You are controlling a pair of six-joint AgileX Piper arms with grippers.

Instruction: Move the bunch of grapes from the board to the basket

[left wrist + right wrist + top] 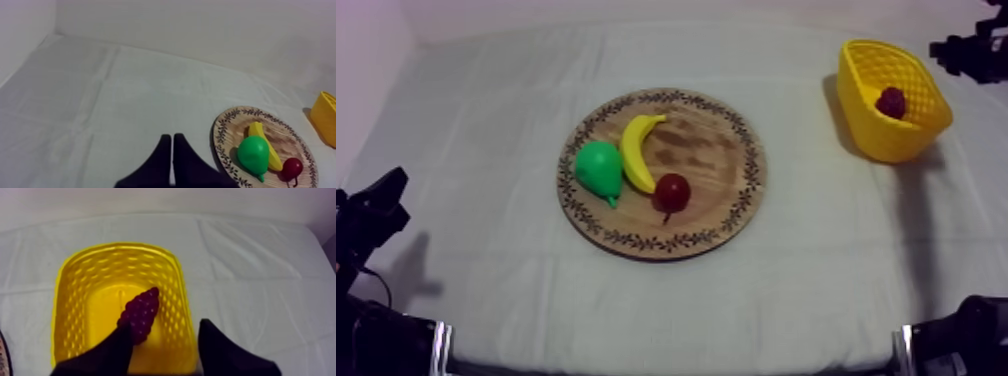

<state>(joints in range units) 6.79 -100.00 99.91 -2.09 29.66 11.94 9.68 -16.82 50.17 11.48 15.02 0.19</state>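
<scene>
Bunch of grapes (141,313): dark maroon plastic toy, knobbly surface of small round beads, cone-shaped, tapering to a blunt tip. It is inside the yellow lattice-walled plastic basket (70,303), lying on the basket floor. Tapered end points at the basket's far wall. Nothing is gripping it. From the top view the grapes (891,101) read as a dark red lump below the basket rim (876,135).

Right hand (165,325): hovering over the basket's near rim, fingers spread wide, grasping nothing. One finger overlaps the grapes' broad end in the wrist view; can't tell if they touch.

Left hand (172,137): clenched on nothing, fingers together as a narrow wedge, low over the cloth-covered desk (100,100), well apart from the basket.

Round wooden board with patterned rim (751,170): well apart from the basket, mid-desk. It carries a green pear (599,170), a yellow banana (638,150) and a small red fruit (672,191). The small red fruit is the nearest of the three to the basket and the pear the farthest.
</scene>
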